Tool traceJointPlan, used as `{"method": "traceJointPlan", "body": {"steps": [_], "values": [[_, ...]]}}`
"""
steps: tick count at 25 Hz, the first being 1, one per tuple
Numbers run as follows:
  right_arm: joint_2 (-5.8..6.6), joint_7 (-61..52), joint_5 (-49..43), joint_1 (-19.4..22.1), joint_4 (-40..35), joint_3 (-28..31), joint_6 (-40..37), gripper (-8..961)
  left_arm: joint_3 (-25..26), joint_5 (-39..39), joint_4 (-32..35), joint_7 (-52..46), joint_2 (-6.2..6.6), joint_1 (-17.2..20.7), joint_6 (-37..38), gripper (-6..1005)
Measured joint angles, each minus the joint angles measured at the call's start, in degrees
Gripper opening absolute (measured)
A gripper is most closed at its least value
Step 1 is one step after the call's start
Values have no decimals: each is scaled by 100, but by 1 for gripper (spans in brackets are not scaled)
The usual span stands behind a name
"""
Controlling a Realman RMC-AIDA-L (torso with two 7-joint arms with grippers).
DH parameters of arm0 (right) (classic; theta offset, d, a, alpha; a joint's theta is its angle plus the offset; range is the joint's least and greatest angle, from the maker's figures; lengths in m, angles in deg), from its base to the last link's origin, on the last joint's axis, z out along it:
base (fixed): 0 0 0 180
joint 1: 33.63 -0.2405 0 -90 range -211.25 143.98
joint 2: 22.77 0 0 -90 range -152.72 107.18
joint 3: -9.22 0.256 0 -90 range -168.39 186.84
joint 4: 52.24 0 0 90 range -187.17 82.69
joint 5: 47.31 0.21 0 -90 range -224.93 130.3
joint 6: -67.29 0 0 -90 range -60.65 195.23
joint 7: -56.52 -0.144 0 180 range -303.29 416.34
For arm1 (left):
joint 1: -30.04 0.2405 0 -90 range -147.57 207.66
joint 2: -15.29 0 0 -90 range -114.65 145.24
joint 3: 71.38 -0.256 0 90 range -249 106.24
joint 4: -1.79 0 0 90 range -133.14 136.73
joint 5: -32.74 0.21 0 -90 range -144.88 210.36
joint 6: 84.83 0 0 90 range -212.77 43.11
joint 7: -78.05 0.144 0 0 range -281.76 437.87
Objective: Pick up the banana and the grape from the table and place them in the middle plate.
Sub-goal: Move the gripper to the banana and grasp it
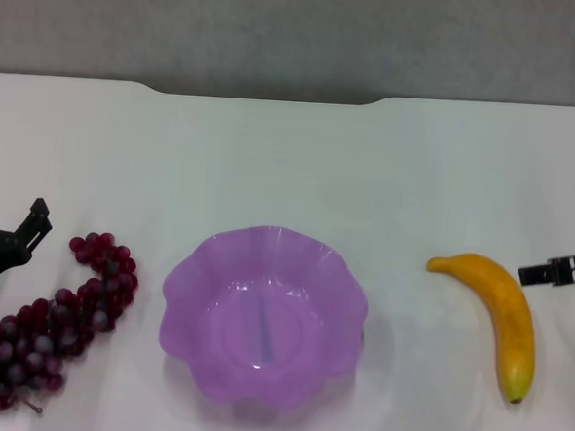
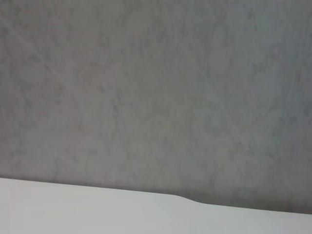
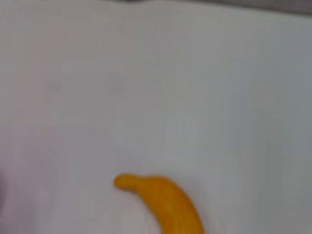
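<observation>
A bunch of dark red-purple grapes (image 1: 56,323) lies on the white table (image 1: 291,157) at the near left. The translucent purple middle plate (image 1: 191,268) sits in the centre with nothing in it. The yellow-orange banana (image 1: 501,312) lies to the plate's right, and its stem end also shows in the right wrist view as banana (image 3: 165,202). My left gripper (image 1: 9,213) hovers at the left edge just beyond the grapes, open and holding nothing. At the right edge, a black part of my right gripper (image 1: 558,269) shows just right of the banana.
The table's far edge (image 1: 265,97) has a shallow notch, with a grey wall (image 1: 299,31) behind it. The left wrist view shows only that wall (image 2: 156,87) and the table edge (image 2: 97,209).
</observation>
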Motion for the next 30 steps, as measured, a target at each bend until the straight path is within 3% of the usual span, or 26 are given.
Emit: {"method": "traceJointPlan", "body": {"steps": [12,20,30], "values": [[3,28,-145,-170,-883,49,-338,882,7,0,1,-5,0,0,15,828],[-18,19,-98,-411,-1476,-321,-791,881,6,0,0,22,-2,-36,5,827],[-36,-14,-79,-525,-1758,-447,-992,879,-4,0,0,14,-9,-41,11,825]]}}
